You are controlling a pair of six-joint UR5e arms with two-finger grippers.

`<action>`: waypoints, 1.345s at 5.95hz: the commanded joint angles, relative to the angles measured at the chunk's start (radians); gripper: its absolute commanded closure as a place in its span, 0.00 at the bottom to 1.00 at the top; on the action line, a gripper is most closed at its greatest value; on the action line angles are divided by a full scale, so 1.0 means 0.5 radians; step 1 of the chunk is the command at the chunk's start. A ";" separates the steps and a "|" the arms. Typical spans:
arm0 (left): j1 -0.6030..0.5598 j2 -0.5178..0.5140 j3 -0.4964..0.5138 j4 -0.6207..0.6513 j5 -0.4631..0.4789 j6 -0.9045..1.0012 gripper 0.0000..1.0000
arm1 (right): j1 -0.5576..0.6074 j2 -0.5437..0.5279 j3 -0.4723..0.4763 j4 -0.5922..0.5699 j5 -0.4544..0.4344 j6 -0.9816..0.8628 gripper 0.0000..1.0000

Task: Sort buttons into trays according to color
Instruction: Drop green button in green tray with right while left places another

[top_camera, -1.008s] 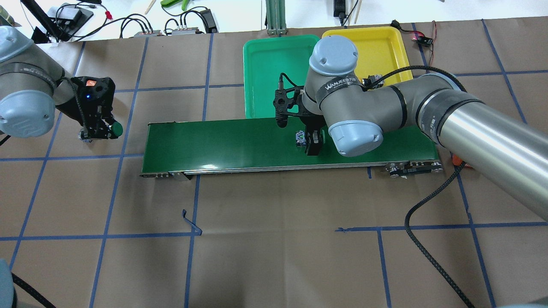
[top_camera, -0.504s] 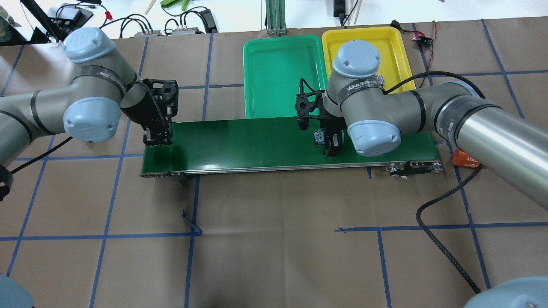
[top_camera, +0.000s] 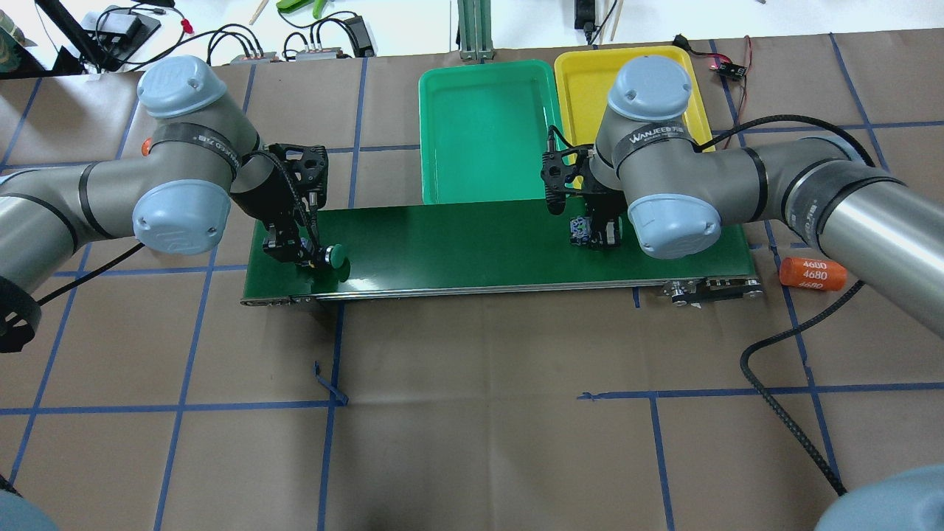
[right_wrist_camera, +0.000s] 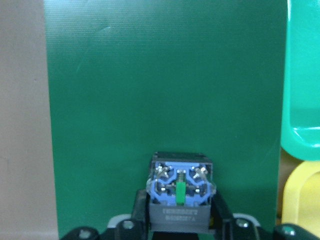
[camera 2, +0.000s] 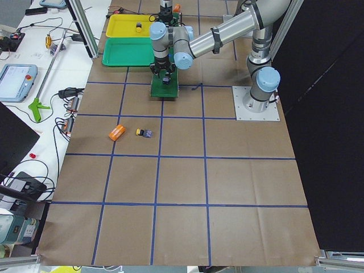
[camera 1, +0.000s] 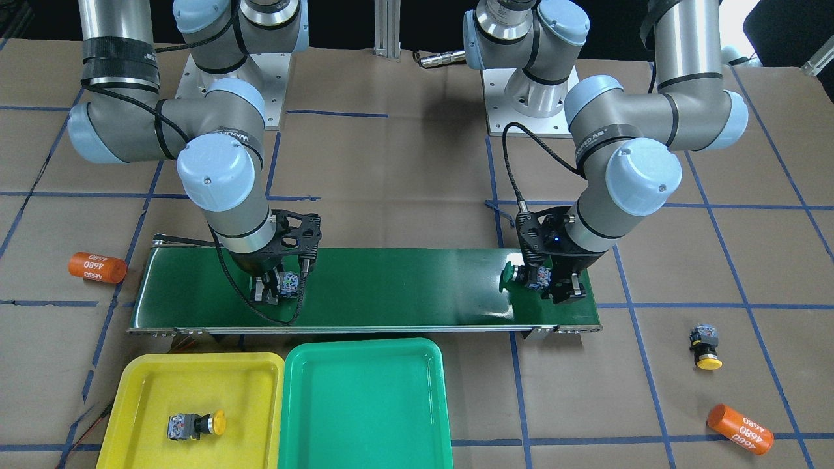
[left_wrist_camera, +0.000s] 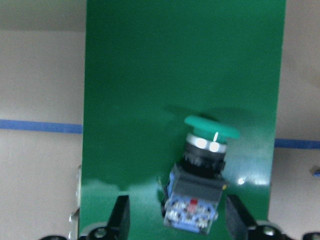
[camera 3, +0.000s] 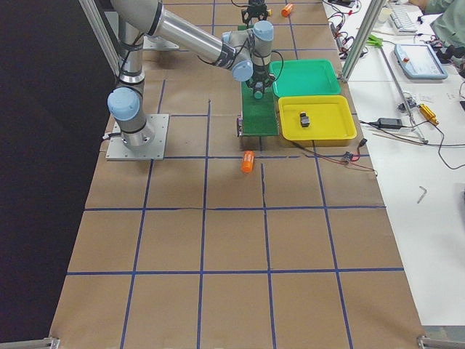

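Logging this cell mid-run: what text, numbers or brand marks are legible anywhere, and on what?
"4680", repeated: orange cylinder off the conveyor belt end, robot's right side.
"4680": second orange cylinder, robot's left side.
"WANJEED": black band on the right arm's wrist.
Unreadable: small print on the button in the right gripper, too blurred.

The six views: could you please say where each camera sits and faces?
Front-facing: across the table, facing both bases; left gripper on view's right.
Overhead: behind the robot, down on the conveyor belt; both arms.
Exterior left: table's left end; left arm nearer.
Exterior right: opposite end; right arm nearer.
Left wrist: down on the green button; open fingertips.
Right wrist: right gripper clamping another button.
Shared: both side views show the yellow tray.
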 commanded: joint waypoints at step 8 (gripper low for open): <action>0.918 -0.470 0.340 0.253 -0.040 -0.676 0.01 | 0.168 0.638 -0.840 -0.130 0.362 0.041 0.00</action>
